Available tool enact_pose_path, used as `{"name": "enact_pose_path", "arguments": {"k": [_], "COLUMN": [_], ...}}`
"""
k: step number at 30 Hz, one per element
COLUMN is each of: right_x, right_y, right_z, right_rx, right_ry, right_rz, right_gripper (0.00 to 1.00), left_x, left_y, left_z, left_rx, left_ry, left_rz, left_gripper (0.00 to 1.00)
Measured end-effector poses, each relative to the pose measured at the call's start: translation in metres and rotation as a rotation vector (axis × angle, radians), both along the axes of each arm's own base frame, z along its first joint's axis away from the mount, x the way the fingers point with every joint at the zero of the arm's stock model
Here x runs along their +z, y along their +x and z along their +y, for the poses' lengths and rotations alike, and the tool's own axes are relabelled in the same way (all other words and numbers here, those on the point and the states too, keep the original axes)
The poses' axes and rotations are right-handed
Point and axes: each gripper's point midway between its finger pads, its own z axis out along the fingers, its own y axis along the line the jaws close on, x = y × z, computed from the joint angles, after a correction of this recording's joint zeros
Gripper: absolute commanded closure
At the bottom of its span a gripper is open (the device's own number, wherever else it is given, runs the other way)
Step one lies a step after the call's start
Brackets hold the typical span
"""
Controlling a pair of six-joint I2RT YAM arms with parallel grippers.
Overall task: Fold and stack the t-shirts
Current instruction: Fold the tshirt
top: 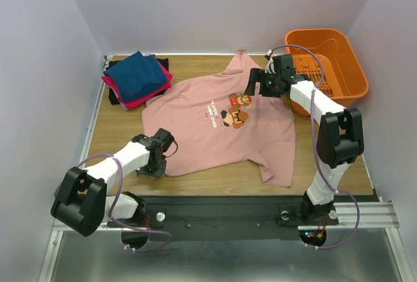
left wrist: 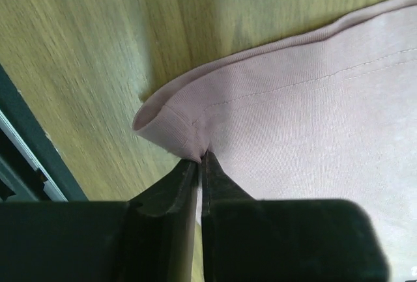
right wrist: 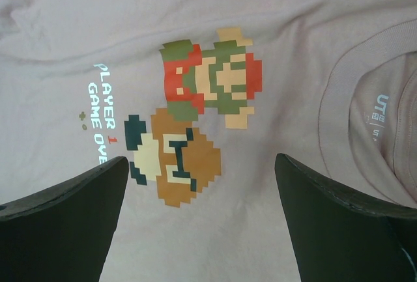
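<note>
pink tee (top: 195,119) lies flat on the surface (top: 120,132), hem (top: 156,126) left, collar (right wrist: 333,119) right; left jaws are clenched on its near hem corner (left wrist: 171,126); right jaws hang wide open over the print (right wrist: 195,139) by the collar, holding nothing

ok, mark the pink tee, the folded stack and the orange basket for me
pink tee (top: 195,142), top view, plain cloth left of the print.
folded stack (top: 137,77), top view, navy shirt on top.
orange basket (top: 313,32), top view, far rim.
</note>
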Motion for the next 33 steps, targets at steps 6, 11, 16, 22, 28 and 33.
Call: {"name": "enact_pose_path", "arguments": {"k": [6,11,16,22,28,33], "right_x": [-0.001,-0.022,-0.05,-0.07,-0.093,-0.097], "right_y": [0.0,-0.026,-0.056,-0.062,-0.052,-0.031], "right_z": [0.0,-0.005,-0.01,-0.016,-0.02,-0.009], "right_rx": [0.0,-0.006,-0.01,-0.014,-0.024,-0.022], "right_ry": [0.002,-0.002,-0.012,-0.052,-0.136,-0.186], "right_rz": [0.0,0.059,0.151,0.185,0.204,0.162], "right_gripper": [0.0,0.0,0.0,0.0,0.0,0.0], "left_x": [0.009,0.025,0.045,0.048,0.046,0.04], "left_y": [0.021,0.056,0.096,0.112,0.127,0.136], "left_z": [0.002,-0.002,-0.003,0.008,0.015,0.021], "left_rx": [-0.079,-0.175,-0.284,-0.365,-0.436,-0.503], "left_ry": [0.069,0.143,0.223,0.267,0.282,0.285], "left_rz": [-0.023,-0.066,-0.122,-0.135,-0.15,-0.137], "left_gripper": [1.0,1.0,1.0,1.0,1.0,1.0]}}
